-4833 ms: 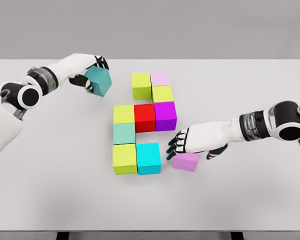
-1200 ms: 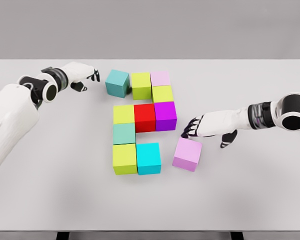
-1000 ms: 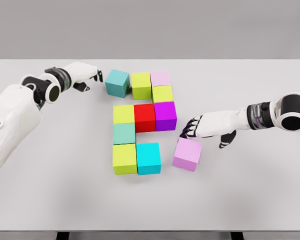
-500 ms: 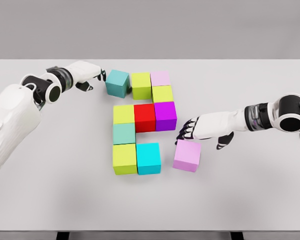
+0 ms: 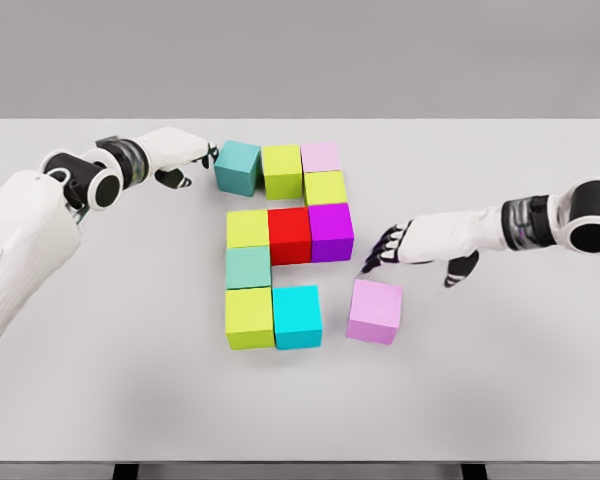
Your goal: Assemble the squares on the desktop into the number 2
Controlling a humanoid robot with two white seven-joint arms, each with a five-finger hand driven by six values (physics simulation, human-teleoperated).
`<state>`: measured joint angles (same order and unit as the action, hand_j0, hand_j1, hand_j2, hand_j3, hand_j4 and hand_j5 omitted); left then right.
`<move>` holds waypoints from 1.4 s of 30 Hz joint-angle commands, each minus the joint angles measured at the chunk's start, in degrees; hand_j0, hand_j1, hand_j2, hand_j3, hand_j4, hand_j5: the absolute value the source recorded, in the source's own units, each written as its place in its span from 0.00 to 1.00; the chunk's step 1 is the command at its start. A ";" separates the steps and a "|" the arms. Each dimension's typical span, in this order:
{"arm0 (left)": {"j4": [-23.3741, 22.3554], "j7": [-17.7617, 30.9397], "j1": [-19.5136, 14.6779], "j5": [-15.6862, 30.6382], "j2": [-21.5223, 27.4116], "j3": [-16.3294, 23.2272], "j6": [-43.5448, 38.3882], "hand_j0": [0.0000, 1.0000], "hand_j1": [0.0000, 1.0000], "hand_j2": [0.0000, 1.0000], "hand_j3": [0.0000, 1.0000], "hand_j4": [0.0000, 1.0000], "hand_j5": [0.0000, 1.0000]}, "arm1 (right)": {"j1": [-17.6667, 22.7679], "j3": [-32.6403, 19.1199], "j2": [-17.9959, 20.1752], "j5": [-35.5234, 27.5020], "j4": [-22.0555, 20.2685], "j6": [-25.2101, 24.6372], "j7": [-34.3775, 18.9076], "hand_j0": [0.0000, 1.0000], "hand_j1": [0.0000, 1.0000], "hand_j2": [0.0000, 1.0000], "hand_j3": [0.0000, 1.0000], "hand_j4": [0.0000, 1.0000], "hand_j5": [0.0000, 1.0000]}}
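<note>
I am finding no text, label, brand, number or sign to read anywhere: the cubes' faces by my hands are showing plain colour only, and the bench is showing a bare surface with no markings.

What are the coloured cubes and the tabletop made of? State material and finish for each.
It is a simulator render, so these are guesses. The cubes, such as the red cube and the loose pink cube, look like matte painted wood or plastic: flat colour, crisp edges, no glare. The table looks like matte pale grey laminate, with no grain visible.
</note>
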<state>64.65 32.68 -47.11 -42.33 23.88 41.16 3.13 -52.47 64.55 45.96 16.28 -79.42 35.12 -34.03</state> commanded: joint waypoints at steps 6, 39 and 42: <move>0.91 2.30 0.09 1.81 0.56 0.15 0.30 0.65 0.65 0.65 0.65 0.65 0.65 | 0.70 -5.14 2.72 -0.19 4.36 -0.12 -0.07 0.59 0.59 0.59 0.59 0.59 0.59; 2.76 2.32 0.88 5.15 5.65 -0.11 4.17 0.94 0.94 0.94 0.94 0.94 0.94 | -9.32 20.44 5.89 -0.54 -12.69 -0.12 -0.97 0.12 0.12 0.12 0.12 0.12 0.12; 6.54 2.32 0.79 10.51 12.68 -0.64 4.43 1.00 1.00 1.00 1.00 1.00 1.00 | -9.14 20.35 5.28 -0.63 -12.69 -0.12 -0.97 0.12 0.12 0.12 0.12 0.12 0.12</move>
<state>69.48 35.02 -46.32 -34.43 32.42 40.85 7.46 -61.61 85.00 51.84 15.92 -92.04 35.09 -35.00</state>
